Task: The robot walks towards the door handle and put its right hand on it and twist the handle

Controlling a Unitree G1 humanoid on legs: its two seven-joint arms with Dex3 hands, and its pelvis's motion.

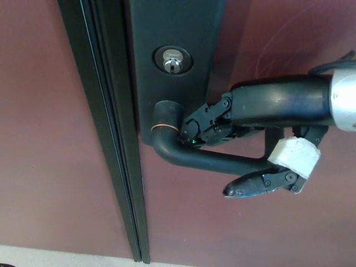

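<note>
The right hand (245, 147) is reaching in from the right edge of the head view and is open at the door handle (208, 158). The black lever is coming out of a round collar with a thin orange ring (164, 127), bending down and running to the right across the reddish-brown door (55, 139). The fingers (208, 125) are lying over the top of the lever close to the bend, with a small green light glowing between them and the lever. The thumb (258, 183) is sitting just under the far end of the lever, pointing left, so the open hand has the handle between fingers above and thumb below. Whether the thumb is actually touching the lever is hard to tell. A white block (295, 156) is sitting on the hand at the lever's end, covering its tip. The handle is mounted on a dark backplate (178, 22), and a silver keyhole (173, 61) is sitting directly above the collar. A dark door frame edge (105, 122) is running down the left of the backplate. A strip of pale floor (55, 257) is showing at the bottom left.
</note>
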